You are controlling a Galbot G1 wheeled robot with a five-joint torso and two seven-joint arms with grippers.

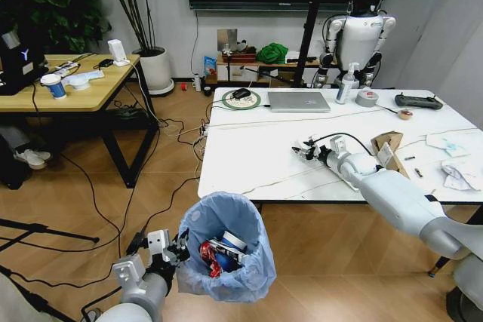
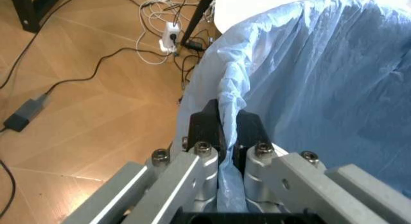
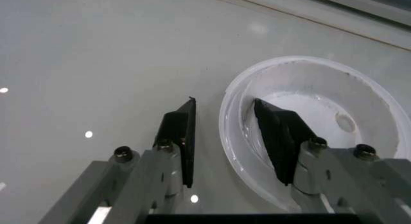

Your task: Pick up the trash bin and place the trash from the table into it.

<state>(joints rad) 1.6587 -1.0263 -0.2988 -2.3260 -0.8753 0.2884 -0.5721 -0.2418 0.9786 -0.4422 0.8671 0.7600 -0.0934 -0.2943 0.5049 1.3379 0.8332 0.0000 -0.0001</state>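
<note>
The trash bin (image 1: 226,258), lined with a crinkly light-blue bag (image 2: 321,79), hangs just off the wooden floor in front of the table (image 1: 249,164). My left gripper (image 1: 167,250) is shut on its rim, and the bag is pinched between the black fingers (image 2: 207,125). A red wrapper (image 1: 207,254) and a blue-white cup (image 1: 231,243) lie inside. My right gripper (image 1: 306,150) is low over the tabletop, open, its fingers (image 3: 180,132) straddling the rim of a white round bowl (image 3: 321,96). A torn brown box (image 1: 388,148) and white papers (image 1: 457,176) lie behind that arm.
A grey laptop (image 1: 299,101), a mouse on a round pad (image 1: 241,96), a spray bottle (image 1: 347,84), a tape roll (image 1: 367,98) and a black controller (image 1: 419,100) line the table's far side. A light-wood desk (image 1: 68,84) stands left, with cables on the floor (image 1: 181,130).
</note>
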